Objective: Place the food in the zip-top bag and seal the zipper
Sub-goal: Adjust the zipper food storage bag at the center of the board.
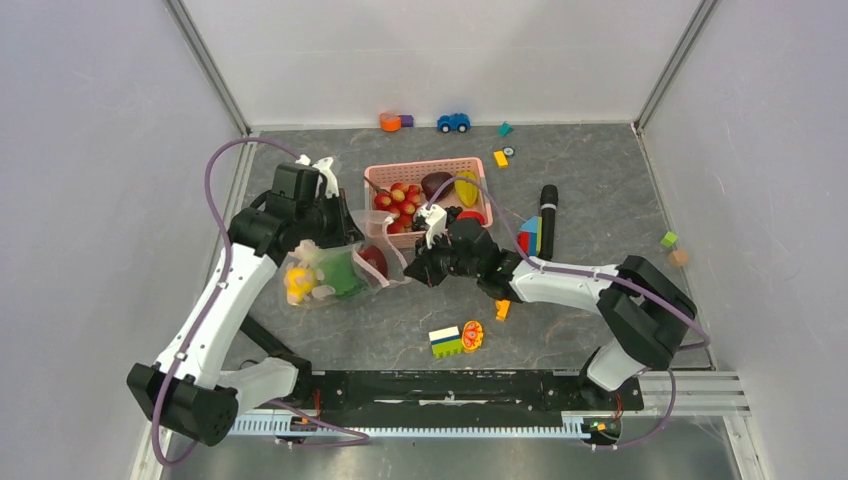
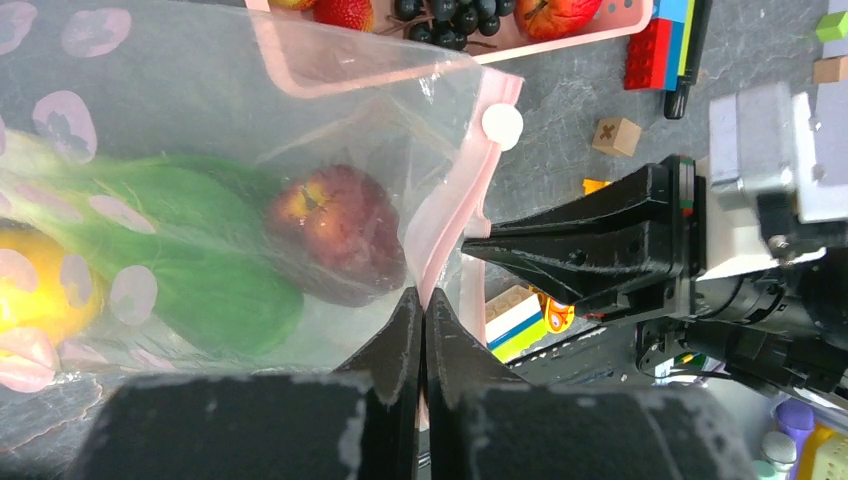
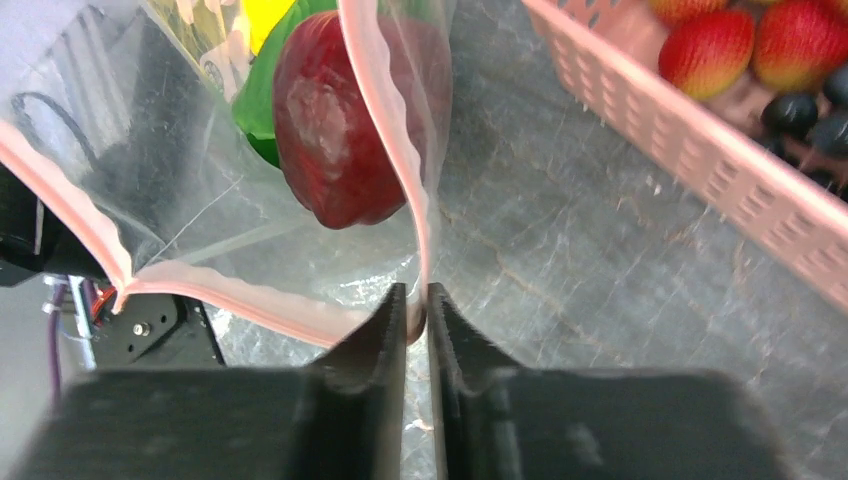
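The clear zip-top bag [image 1: 330, 272] lies left of centre, holding green bok choy [image 2: 190, 270], a yellow citrus [image 2: 40, 290] and a dark red apple [image 2: 335, 245]; the apple shows in the right wrist view too [image 3: 335, 130]. The bag's mouth is open. My left gripper [image 2: 422, 305] is shut on the pink zipper strip [image 2: 455, 215]. My right gripper [image 3: 417, 300] is shut on the zipper strip [image 3: 385, 120] at the mouth's other side. In the top view the right gripper [image 1: 413, 268] is just right of the bag. Strawberries [image 1: 395, 195] and dark berries [image 2: 450, 15] lie in the pink basket [image 1: 425, 172].
The pink lattice basket stands right behind the bag. A black microphone [image 1: 548, 220] and coloured blocks [image 1: 530, 237] lie to its right. A green-white block [image 1: 446, 342] and an orange piece [image 1: 472, 335] lie near the front. A toy car [image 1: 453, 122] and small blocks sit at the back.
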`<state>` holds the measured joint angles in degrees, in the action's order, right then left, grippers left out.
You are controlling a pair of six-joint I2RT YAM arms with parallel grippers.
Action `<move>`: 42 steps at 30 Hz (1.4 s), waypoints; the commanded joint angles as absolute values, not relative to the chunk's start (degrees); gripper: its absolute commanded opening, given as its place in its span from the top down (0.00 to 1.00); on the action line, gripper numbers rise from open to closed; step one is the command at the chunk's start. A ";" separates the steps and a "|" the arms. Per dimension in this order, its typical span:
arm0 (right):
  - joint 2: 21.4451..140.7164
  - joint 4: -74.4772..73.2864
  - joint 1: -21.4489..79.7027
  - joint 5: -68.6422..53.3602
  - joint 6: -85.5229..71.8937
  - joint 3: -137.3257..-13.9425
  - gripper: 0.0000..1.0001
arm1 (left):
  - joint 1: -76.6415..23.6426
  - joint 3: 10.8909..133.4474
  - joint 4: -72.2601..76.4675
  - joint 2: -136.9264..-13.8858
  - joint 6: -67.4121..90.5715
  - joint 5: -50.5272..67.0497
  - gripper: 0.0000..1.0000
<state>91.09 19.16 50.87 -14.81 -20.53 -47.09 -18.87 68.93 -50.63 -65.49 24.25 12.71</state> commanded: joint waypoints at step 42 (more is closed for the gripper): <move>85.77 1.78 48.52 -27.23 -0.59 -71.19 0.85 | -9.01 69.74 -46.41 -48.61 26.31 0.43 0.98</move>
